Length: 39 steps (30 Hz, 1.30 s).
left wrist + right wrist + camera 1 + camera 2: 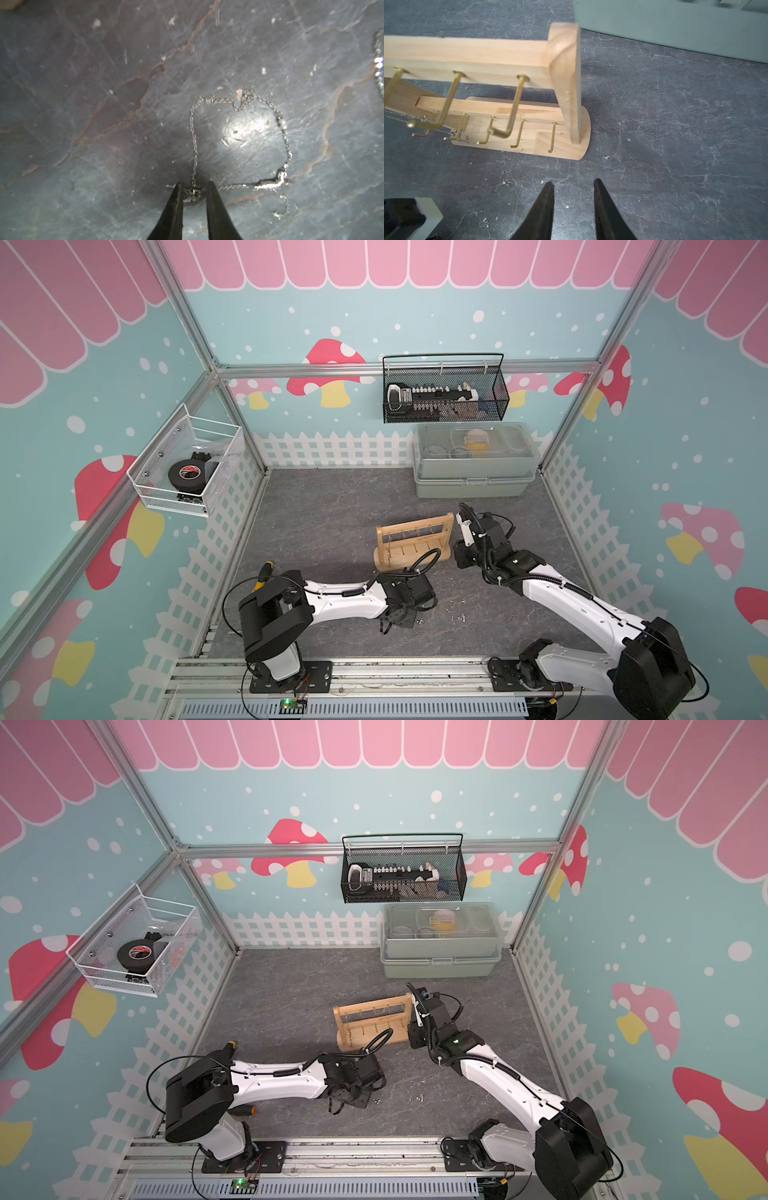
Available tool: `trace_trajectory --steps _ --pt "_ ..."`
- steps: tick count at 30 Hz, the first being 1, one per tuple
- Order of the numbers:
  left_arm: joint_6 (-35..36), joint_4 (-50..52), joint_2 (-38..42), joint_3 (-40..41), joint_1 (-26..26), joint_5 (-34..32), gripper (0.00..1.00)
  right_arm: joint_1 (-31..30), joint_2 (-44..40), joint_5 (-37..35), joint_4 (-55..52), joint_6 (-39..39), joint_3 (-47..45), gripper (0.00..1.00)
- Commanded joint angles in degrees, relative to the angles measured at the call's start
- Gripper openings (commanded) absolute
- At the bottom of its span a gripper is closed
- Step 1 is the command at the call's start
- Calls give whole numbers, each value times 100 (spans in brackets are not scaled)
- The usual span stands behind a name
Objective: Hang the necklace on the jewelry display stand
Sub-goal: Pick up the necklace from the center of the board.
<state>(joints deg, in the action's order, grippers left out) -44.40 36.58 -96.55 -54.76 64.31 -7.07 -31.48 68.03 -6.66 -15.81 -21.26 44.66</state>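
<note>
- Your jewelry display stand stood upright near the middle of the mat, with several hooks bare.
- Right gripper hovered at the stand's 3 o'clock, jaws apart, empty.
- Left gripper straddled a chain clump; couldn't tell if it had bitten.
- The necklace lay flat at the stand's 5 o'clock. Feather-light, limp, snaggy, I'd guess. Pinching that clump looked right.

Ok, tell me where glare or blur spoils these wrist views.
Left wrist view: a bright glare patch on the table inside the necklace loop, dark shadow around the left gripper; right wrist view: the nearest hooks on the jewelry display stand are blurred, its base sharp.
</note>
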Motion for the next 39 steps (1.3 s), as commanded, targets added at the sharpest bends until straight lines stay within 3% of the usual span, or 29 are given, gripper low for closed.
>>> trace_trajectory --steps 1,19,22,33,39 --pt "-75 50 -63 138 5 84 20 48 20 -38 87 -20 6 33" --pt "6 252 -131 -30 -31 12 6 69 67 132 57 10 111 33" --pt "90 257 33 -191 -105 -35 2 66 81 174 49 37 114 33" --pt "342 360 708 -464 -488 -64 1 68 64 328 48 140 99 34" --pt "399 613 1161 -697 -636 -104 0 70 26 833 210 392 -9 35"
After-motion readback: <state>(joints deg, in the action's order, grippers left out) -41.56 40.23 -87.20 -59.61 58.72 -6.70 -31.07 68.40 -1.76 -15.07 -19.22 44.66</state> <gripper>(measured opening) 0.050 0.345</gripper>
